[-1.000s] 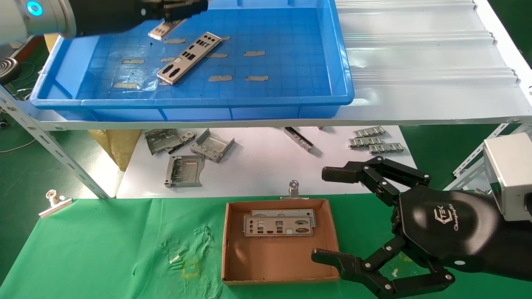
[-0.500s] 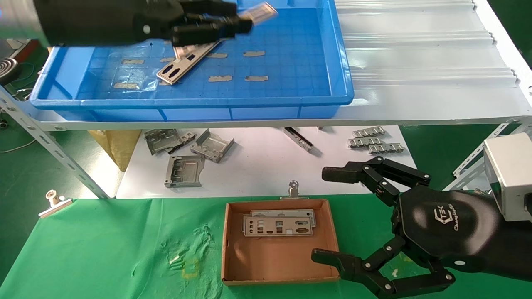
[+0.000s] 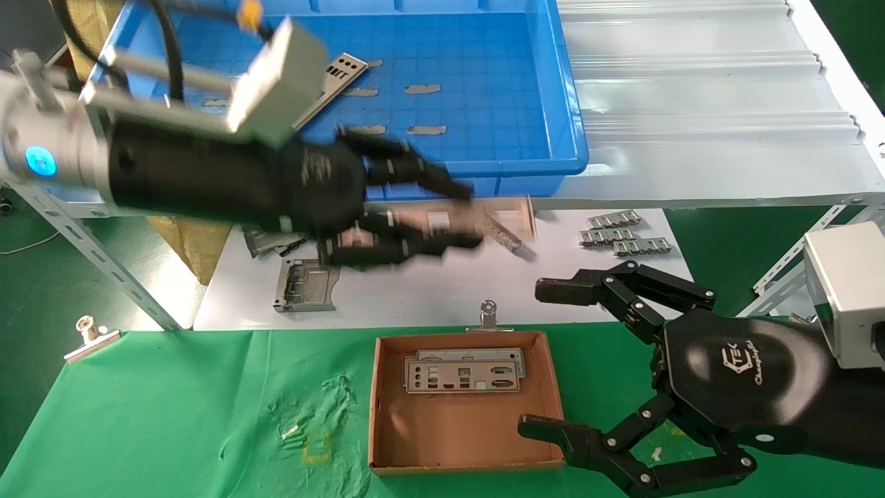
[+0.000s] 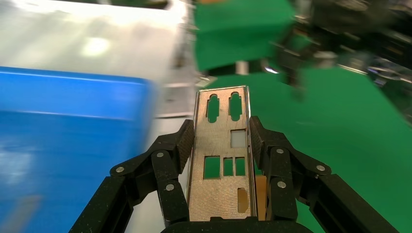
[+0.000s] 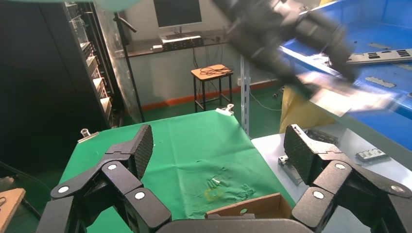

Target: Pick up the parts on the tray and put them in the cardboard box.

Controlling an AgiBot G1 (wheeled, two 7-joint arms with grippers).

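Swung out from over the far left of the tray (image 3: 539,83) toward 6 o'clock, now hanging above the white worktop (image 3: 429,283) in front of the tray's near wall: left pincer (image 3: 477,221), clamped on one part (image 4: 223,155). Partly hidden by the left arm at 11 o'clock in the tray: the other part (image 3: 339,72).

1. The way down to the box (image 3: 387,404) is left open from above; two plates (image 3: 462,373) lie at its far side.
2. Its right edge is crowded by the open right gripper (image 3: 546,360).
3. The near floor is bare.
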